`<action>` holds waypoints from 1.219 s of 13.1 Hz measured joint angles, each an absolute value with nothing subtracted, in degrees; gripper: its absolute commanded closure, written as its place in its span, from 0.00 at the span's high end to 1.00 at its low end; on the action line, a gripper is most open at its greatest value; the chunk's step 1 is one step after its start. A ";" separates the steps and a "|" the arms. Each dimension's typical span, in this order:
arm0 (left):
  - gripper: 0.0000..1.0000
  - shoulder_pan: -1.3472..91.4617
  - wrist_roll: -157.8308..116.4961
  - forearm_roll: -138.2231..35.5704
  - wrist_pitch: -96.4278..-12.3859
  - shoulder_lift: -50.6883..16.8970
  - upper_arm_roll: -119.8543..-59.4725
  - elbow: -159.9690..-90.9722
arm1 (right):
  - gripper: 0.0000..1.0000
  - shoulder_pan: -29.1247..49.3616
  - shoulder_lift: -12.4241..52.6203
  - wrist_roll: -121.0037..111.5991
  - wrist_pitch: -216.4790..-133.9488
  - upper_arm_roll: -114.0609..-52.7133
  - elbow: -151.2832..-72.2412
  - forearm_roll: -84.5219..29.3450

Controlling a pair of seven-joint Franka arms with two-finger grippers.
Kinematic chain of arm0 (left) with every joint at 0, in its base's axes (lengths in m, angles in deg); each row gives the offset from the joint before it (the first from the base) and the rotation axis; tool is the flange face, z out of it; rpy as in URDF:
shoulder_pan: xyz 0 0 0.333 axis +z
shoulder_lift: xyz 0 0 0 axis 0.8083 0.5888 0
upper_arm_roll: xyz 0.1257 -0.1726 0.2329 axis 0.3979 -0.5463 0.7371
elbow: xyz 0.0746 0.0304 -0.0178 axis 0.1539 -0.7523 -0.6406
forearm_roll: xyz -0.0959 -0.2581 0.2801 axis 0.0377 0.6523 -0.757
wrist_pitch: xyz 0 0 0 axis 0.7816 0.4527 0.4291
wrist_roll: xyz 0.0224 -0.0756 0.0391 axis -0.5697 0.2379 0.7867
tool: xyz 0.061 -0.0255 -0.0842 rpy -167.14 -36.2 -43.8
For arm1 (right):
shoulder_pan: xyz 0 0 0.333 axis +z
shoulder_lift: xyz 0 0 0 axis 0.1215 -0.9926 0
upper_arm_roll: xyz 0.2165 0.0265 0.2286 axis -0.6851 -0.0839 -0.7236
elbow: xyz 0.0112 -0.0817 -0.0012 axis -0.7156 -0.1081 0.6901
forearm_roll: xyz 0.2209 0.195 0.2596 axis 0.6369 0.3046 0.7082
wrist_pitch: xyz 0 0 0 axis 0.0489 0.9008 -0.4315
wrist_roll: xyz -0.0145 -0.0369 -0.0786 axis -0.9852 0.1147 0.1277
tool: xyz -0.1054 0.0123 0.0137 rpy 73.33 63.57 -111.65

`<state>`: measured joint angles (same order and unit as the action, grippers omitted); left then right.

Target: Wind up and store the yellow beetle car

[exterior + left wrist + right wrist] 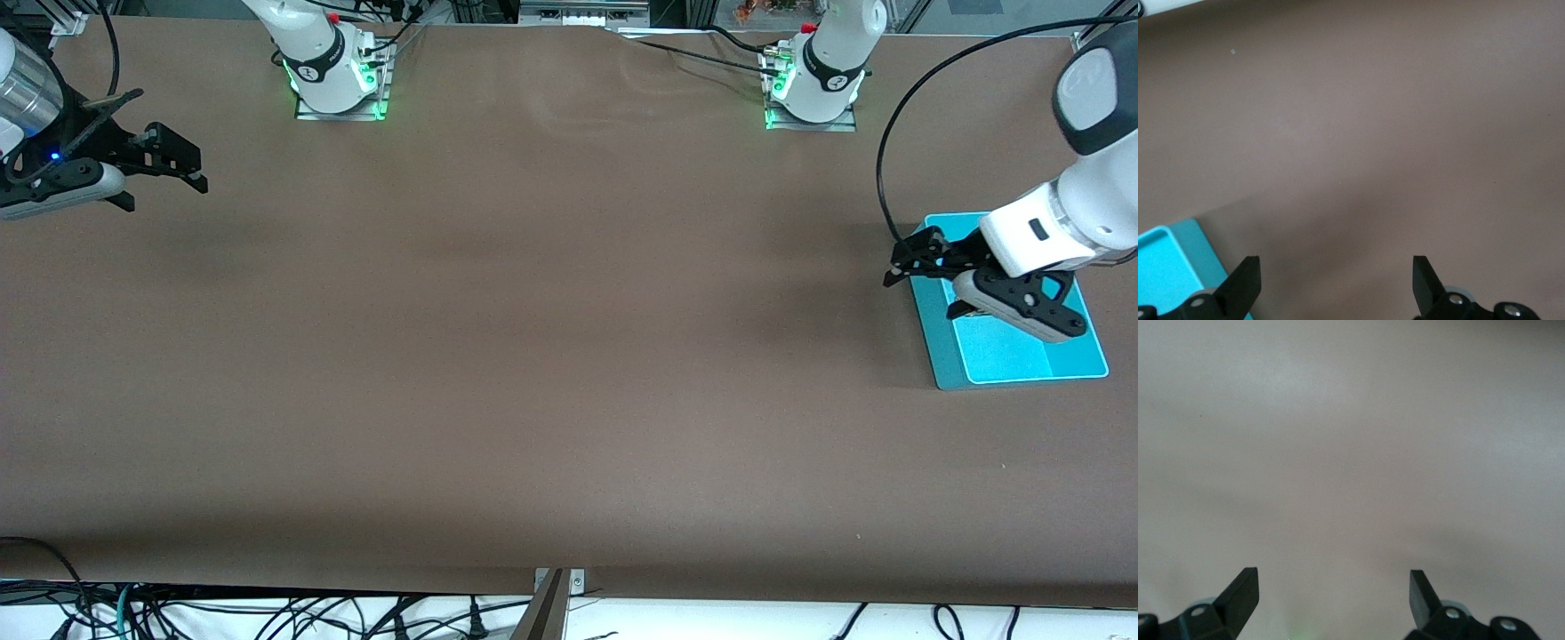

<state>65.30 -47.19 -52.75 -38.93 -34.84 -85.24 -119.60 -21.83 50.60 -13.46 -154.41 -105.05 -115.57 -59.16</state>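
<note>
The yellow beetle car shows in none of the views. My left gripper (909, 258) is open and empty; it hangs over the edge of a teal tray (1013, 356) at the left arm's end of the table. In the left wrist view the gripper (1336, 267) has bare brown table between its fingers, with the tray's corner (1165, 267) beside one finger. My right gripper (167, 196) is open and empty over the right arm's end of the table. The right wrist view shows only bare table below that gripper (1333, 580).
The brown table (551, 338) spans the whole view. The two arm bases (333, 76) (813, 84) stand along its edge farthest from the front camera. Cables (267, 613) lie past the table's edge nearest the camera.
</note>
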 measured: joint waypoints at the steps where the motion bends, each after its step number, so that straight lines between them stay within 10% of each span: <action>1: 1.00 64.29 -46.35 -55.25 -37.22 -34.85 -84.06 -117.76 | 1.00 -21.83 50.60 -13.46 -154.41 -105.05 -115.56 -59.16; 16: 1.00 59.79 -26.41 -62.45 -22.02 -36.29 -79.21 -109.83 | 1.00 -21.63 50.57 -15.03 -151.68 -105.19 -115.22 -60.67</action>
